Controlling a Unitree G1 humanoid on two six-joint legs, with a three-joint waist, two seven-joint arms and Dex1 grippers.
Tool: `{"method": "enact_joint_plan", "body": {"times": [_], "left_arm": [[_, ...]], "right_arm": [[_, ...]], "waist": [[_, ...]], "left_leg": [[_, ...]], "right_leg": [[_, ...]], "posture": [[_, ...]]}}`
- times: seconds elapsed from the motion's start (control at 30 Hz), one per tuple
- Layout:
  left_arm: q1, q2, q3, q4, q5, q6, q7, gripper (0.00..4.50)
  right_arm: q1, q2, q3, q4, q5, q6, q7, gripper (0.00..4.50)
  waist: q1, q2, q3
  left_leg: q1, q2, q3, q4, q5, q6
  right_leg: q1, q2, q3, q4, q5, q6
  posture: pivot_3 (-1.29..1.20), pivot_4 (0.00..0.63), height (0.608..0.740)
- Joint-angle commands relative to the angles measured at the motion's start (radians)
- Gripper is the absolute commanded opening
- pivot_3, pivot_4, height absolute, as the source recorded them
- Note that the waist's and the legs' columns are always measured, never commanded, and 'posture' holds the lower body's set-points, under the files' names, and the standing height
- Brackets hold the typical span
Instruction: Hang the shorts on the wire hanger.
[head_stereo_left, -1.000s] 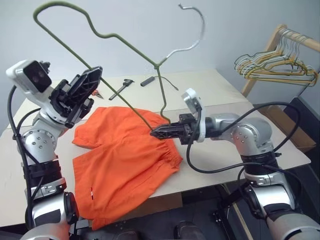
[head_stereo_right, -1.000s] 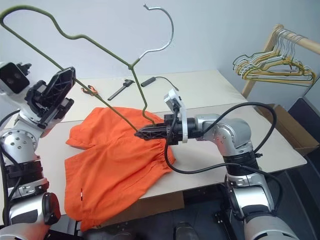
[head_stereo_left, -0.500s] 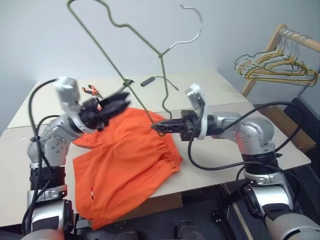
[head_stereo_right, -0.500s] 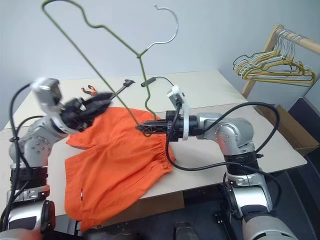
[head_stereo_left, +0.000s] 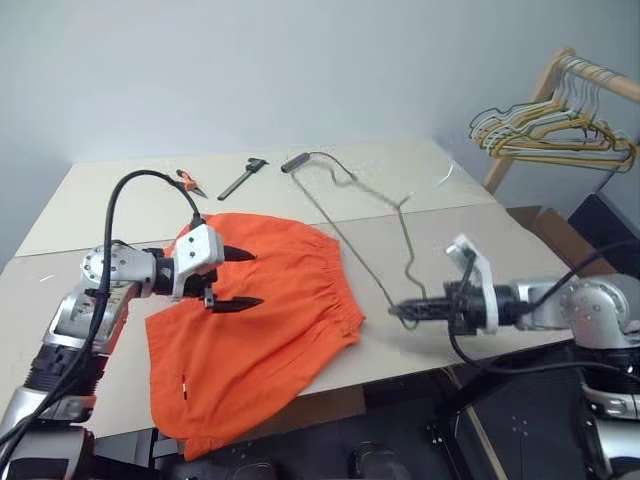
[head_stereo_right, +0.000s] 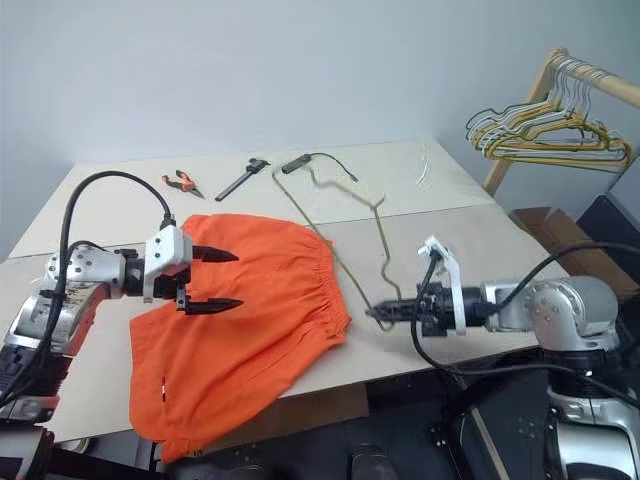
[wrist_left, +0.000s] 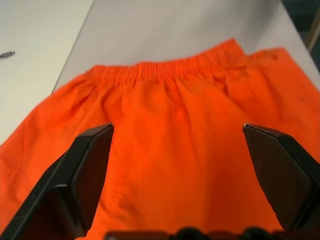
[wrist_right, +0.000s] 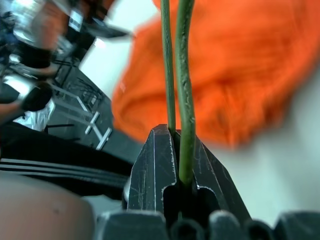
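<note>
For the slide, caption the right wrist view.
Right hand shut on the wire hanger, with the orange shorts lying on the table behind.

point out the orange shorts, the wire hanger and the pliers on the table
bright orange fabric shorts (head_stereo_right: 255, 310): right eye view, middle of the flat fabric.
thin grey-green wire hanger (head_stereo_right: 382, 235): right eye view, the bent wire right of the shorts.
orange-handled pliers (head_stereo_right: 180, 182): right eye view, on the handles at the table's far side.

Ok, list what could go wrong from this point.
The right gripper pinches only the tip of the wire hanger, which is held above the table; it could twist or slip when moved. The open left gripper hovers over the flat shorts and might grab both fabric layers, blocking threading.
</note>
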Motion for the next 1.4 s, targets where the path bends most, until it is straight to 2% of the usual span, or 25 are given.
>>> {"method": "enact_joint_plan", "body": {"times": [0.03, 0.23, 0.33, 0.4, 0.57, 0.93, 1.23, 1.4], "left_arm": [[0.002, 0.023, -0.003, -0.011, 0.030, -0.051, -0.019, 4.49], [0.002, 0.014, 0.011, -0.017, 0.012, -0.039, -0.028, 4.49], [0.001, -0.003, 0.021, -0.010, -0.005, -0.032, -0.021, 4.49], [-0.006, -0.008, 0.027, -0.014, -0.021, -0.026, -0.026, 4.49], [-0.008, -0.010, 0.017, -0.007, 0.007, -0.043, -0.009, 4.49], [0.028, -0.027, 0.050, -0.055, -0.042, -0.009, 0.015, 4.49], [0.050, -0.016, 0.041, -0.065, -0.019, -0.020, 0.035, 4.49], [0.044, -0.020, 0.040, -0.058, -0.018, -0.027, 0.035, 4.49]], "right_arm": [[0.043, -0.043, 0.016, 0.002, -0.024, 0.010, -0.009, 0.00], [0.042, -0.082, 0.029, 0.176, -0.010, 0.078, 0.074, 0.00], [0.013, -0.092, 0.032, 0.338, -0.031, 0.080, 0.135, 0.00], [-0.003, -0.098, 0.079, 0.394, -0.068, 0.062, 0.154, 0.00], [-0.039, -0.079, 0.162, 0.431, -0.113, 0.048, 0.184, 0.00], [-0.077, -0.042, 0.199, 0.468, -0.162, 0.003, 0.233, 0.00], [-0.092, -0.031, 0.232, 0.474, -0.190, 0.000, 0.231, 0.00], [-0.097, -0.062, 0.284, 0.442, -0.191, -0.019, 0.318, 0.00]], "waist": [[0.001, 0.000, 0.000], [0.001, 0.000, 0.000], [0.001, 0.000, 0.000], [0.000, 0.000, 0.000], [-0.002, 0.000, 0.000], [0.008, 0.000, 0.000], [0.019, 0.000, 0.000], [0.019, 0.000, 0.000]], "left_leg": [[0.000, 0.000, 0.000, 0.000, 0.000, 0.000], [-0.001, 0.000, 0.000, 0.001, 0.000, 0.000], [0.000, 0.000, 0.000, 0.001, 0.000, 0.001], [0.000, -0.001, 0.000, 0.001, 0.000, 0.001], [0.000, 0.000, 0.000, 0.001, 0.000, 0.001], [-0.001, -0.001, 0.000, 0.001, -0.001, 0.001], [0.000, -0.001, 0.000, 0.002, 0.000, 0.001], [-0.001, -0.001, 0.000, 0.002, 0.000, 0.001]], "right_leg": [[0.000, 0.000, 0.000, 0.000, 0.000, 0.000], [0.000, 0.000, 0.001, 0.000, 0.000, 0.001], [0.000, 0.000, 0.001, 0.000, 0.001, 0.001], [0.000, 0.000, 0.001, 0.000, 0.001, 0.002], [0.000, 0.000, 0.002, 0.000, 0.001, 0.002], [0.000, 0.000, 0.002, 0.000, 0.001, 0.002], [0.000, 0.000, 0.002, 0.000, 0.001, 0.002], [0.000, 0.000, 0.002, 0.000, 0.001, 0.002]], "posture": [[-0.05, 0.000, 0.740], [-0.05, 0.000, 0.740], [-0.06, 0.000, 0.740], [-0.05, 0.000, 0.740], [-0.04, 0.000, 0.740], [-0.02, 0.000, 0.740], [-0.01, 0.000, 0.740], [-0.02, 0.000, 0.740]]}}
